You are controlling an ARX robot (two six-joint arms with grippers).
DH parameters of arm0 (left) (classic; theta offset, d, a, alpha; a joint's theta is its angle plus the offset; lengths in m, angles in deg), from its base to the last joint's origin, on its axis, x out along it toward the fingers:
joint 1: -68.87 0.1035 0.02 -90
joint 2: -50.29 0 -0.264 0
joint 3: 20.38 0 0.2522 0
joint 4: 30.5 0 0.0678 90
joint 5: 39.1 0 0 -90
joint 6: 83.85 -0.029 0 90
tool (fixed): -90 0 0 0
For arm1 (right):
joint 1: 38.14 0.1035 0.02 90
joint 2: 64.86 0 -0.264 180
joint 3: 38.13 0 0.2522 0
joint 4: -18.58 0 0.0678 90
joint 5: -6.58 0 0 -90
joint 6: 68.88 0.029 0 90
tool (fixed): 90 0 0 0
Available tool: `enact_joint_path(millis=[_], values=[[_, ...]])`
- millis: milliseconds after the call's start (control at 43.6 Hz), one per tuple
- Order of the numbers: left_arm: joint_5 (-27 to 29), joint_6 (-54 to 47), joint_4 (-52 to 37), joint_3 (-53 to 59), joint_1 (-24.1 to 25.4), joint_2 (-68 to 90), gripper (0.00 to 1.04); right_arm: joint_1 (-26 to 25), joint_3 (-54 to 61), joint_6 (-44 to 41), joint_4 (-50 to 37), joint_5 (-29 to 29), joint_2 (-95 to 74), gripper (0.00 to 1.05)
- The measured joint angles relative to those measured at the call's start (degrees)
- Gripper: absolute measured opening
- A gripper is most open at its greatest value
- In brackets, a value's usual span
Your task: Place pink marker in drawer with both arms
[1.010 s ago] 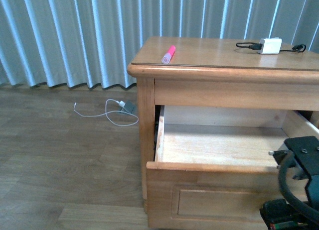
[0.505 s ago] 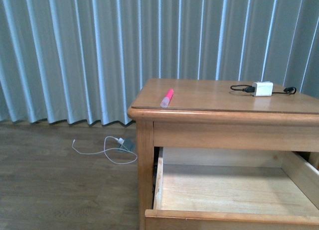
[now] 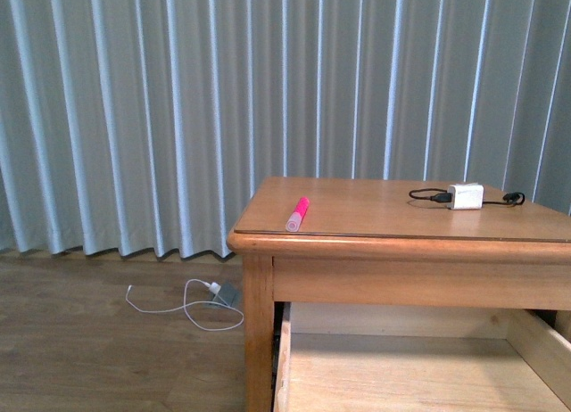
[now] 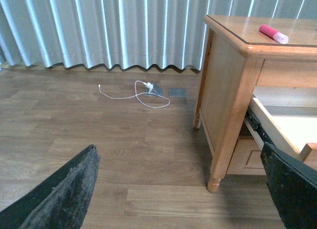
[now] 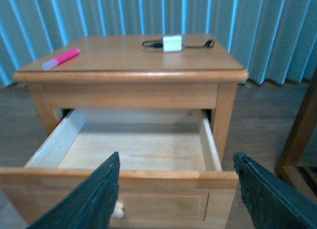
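Note:
The pink marker [image 3: 297, 213] lies on the cabinet top near its left front corner, paler cap toward the front. It also shows in the left wrist view [image 4: 273, 33] and the right wrist view [image 5: 60, 59]. The top drawer [image 3: 283, 369] is pulled out and empty, pale inside; the right wrist view shows its front panel [image 5: 163, 201] and knob [image 5: 118, 212]. My left gripper [image 4: 183, 189] is open and empty, low over the floor left of the cabinet. My right gripper [image 5: 178, 189] is open and empty in front of the drawer front. Neither arm shows in the front view.
A white charger block [image 3: 465, 196] with a black cable lies at the back right of the cabinet top [image 3: 393, 220]. A white cable and grey adapter [image 3: 221, 295] lie on the wood floor by the curtain. Another wooden leg [image 5: 297, 135] stands right of the cabinet.
The front view has tilted upward: the cabinet top now sits lower in the picture, more curtain shows, and the right arm seen at the lower right one second ago is out of view.

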Motion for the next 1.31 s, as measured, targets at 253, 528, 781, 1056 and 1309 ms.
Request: enact_joint_path(millis=[253,528,781,1056,1309], values=[[0.0,0.0,0.0,0.0,0.0,0.0,0.99,0.5,3.0,-0.6,-0.8,-1.1,1.5,0.66],[-5.6,1.2,1.2,-0.3,1.5,0.9,0.99,0.5,3.0,-0.6,-0.9,-1.1,1.7,0.95],[-26.7,5.0,-0.1,-11.2,7.2,19.8,0.99,0.5,3.0,-0.6,-0.9,-1.1,1.7,0.96],[-12.7,0.3,-9.0,-37.4,-2.1,52.8,0.99,0.5,3.0,-0.6,-0.9,-1.1,1.7,0.96],[-8.3,0.9,-8.7,-62.4,-10.5,83.5,0.99,0.5,3.0,-0.6,-0.9,-1.1,1.7,0.96]])
